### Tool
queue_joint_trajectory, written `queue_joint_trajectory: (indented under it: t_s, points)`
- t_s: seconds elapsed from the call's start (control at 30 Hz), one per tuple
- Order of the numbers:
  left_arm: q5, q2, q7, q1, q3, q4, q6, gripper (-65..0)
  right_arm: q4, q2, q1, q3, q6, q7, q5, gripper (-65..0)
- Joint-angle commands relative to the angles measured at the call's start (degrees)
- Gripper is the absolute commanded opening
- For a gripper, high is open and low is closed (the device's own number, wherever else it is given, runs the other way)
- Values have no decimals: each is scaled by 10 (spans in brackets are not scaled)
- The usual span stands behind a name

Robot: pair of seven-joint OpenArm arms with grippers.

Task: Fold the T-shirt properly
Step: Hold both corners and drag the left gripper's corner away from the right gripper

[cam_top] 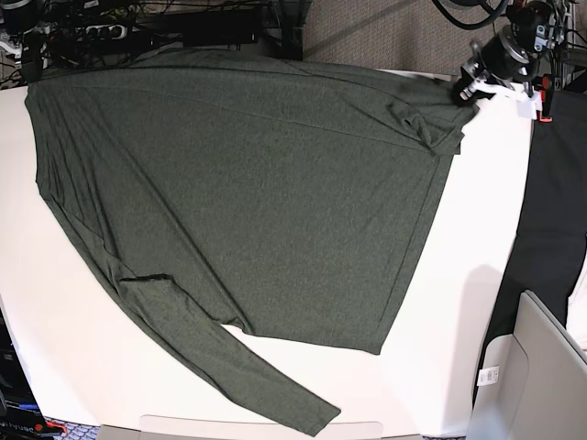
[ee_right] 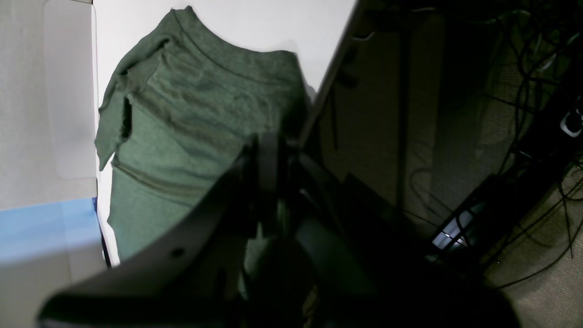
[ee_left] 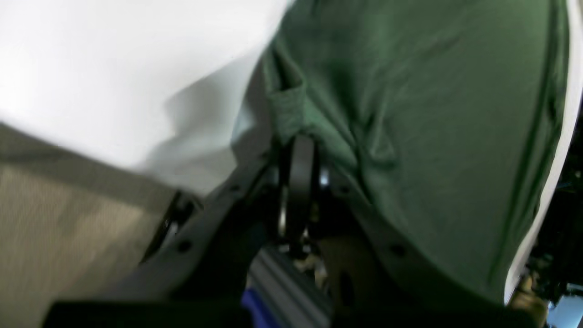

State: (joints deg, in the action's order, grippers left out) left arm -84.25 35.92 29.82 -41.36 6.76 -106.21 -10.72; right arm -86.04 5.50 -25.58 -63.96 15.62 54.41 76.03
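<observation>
The dark olive-green T-shirt (cam_top: pixel 248 183) lies spread flat over most of the white table (cam_top: pixel 477 229), one long sleeve (cam_top: pixel 266 385) trailing toward the front edge. At the far right corner my left gripper (cam_top: pixel 463 89) is shut on a bunched fold of the shirt's edge; up close, its fingers (ee_left: pixel 300 146) pinch the green cloth (ee_left: pixel 432 114). My right gripper (ee_right: pixel 271 141) is shut at the table's back edge with the shirt (ee_right: pixel 196 114) running up to and under its fingers. The pinch itself is in shadow. That gripper does not clearly show in the base view.
A grey box (cam_top: pixel 541 367) stands off the table's front right corner. Cables and a power strip (cam_top: pixel 110 32) lie behind the back edge. Carpeted floor with more cables (ee_right: pixel 524 114) drops away beside the right gripper. Bare white table (cam_top: pixel 477 302) borders the shirt on the right.
</observation>
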Motion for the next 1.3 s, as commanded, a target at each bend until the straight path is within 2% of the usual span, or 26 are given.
queue_joint_trajectory:
  t_s: [0.0, 0.43, 1.0, 1.27]
  points:
    - [-8, 9, -6, -2, 11, -9, 0, -650, -9, 9, -1, -3, 3, -6, 14, -648]
    - [-8, 8, -6, 70, 15, -25, 0, -650, -8, 20, 39, -2, 3, -7, 12, -648]
    - [-2, 5, -6, 164, -5, -21, 0, -650, -4, 18, 112, -2, 3, -7, -44, -648]
    - [-1, 5, -6, 217, -52, 10, 0, -650, 15, 18, 131, -2, 3, -23, -45, -648]
